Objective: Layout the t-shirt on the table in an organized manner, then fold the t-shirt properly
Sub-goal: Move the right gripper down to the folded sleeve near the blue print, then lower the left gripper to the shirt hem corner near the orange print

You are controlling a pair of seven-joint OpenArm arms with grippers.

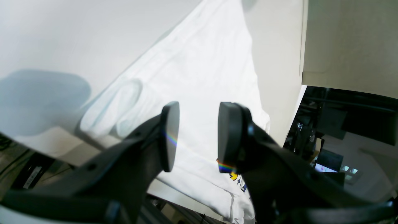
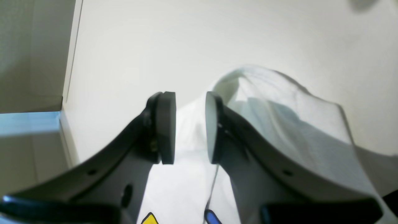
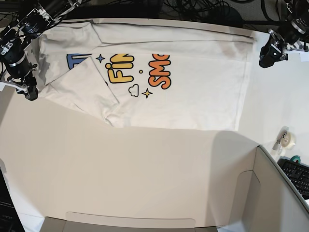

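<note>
In the left wrist view, our left gripper (image 1: 194,137) hangs with jaws apart, empty, the t-shirt (image 1: 199,71) spread beyond it on the table (image 1: 62,37). In the right wrist view, our right gripper (image 2: 189,127) gapes narrowly, holding nothing, above a raised fold. In the base view, the shirt lies between both grippers.

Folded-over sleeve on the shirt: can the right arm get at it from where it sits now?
Probably yes. The right gripper hangs open at the t-shirt's edge, right beside the folded-over sleeve, and nothing lies between them on the table.
</note>
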